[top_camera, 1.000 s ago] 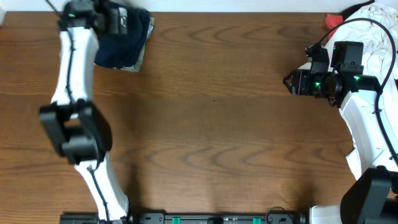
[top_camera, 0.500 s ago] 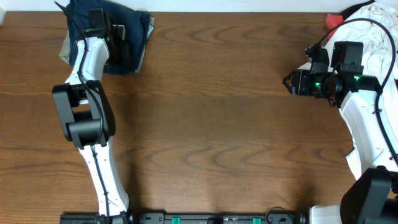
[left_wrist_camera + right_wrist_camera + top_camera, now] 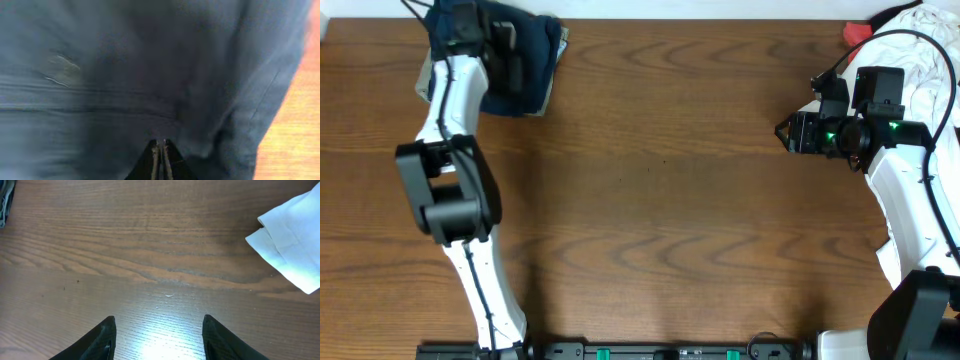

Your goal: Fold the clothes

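The clothes lie in two places. A folded dark navy garment [image 3: 535, 60] rests at the table's far left corner, with a khaki edge [image 3: 424, 82] showing beside it. White garments [image 3: 925, 60] are heaped at the far right. My left gripper [image 3: 512, 62] hovers over the navy garment. In the left wrist view navy fabric [image 3: 125, 65] fills the picture, and the left gripper [image 3: 161, 145] is shut, tips together with no cloth seen between them. My right gripper [image 3: 782, 129] stands open above bare wood, and in its wrist view [image 3: 159, 325] nothing is between the fingers.
A red object [image 3: 857, 33] sits beside the white heap. A corner of white cloth [image 3: 295, 240] shows at the right in the right wrist view. The brown wooden table [image 3: 660, 200] runs between both arms, and its back edge passes just behind the navy garment.
My left gripper has gone from open to shut, and the left arm has shifted over the navy garment. The right arm has not moved.
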{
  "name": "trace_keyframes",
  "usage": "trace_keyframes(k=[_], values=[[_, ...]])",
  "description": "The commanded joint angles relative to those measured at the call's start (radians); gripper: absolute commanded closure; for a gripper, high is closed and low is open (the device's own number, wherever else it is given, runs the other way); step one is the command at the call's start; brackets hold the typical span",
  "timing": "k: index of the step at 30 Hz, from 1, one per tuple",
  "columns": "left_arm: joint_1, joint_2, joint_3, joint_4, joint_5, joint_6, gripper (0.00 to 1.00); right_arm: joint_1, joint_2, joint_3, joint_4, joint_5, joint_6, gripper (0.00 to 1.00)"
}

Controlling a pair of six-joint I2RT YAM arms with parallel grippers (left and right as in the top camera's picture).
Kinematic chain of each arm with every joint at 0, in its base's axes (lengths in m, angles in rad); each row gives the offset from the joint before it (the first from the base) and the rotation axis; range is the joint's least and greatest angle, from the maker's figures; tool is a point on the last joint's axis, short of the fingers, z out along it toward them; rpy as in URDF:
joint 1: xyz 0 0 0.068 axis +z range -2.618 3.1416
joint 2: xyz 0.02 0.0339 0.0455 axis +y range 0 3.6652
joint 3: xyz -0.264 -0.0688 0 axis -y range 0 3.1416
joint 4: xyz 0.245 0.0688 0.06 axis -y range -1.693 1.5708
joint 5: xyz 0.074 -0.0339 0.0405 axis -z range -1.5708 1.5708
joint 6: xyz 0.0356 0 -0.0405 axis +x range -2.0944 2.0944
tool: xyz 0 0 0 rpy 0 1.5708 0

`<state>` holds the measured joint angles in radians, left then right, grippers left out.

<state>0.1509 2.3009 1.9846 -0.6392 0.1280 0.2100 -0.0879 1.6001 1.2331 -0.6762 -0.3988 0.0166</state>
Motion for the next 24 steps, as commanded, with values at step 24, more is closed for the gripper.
trace_keyframes(k=[24], values=[[0.193,0.120,0.028,0.132,-0.086,-0.042,0.94,0.024,0.006,-0.005,0.083,0.002,-0.014,0.46]])
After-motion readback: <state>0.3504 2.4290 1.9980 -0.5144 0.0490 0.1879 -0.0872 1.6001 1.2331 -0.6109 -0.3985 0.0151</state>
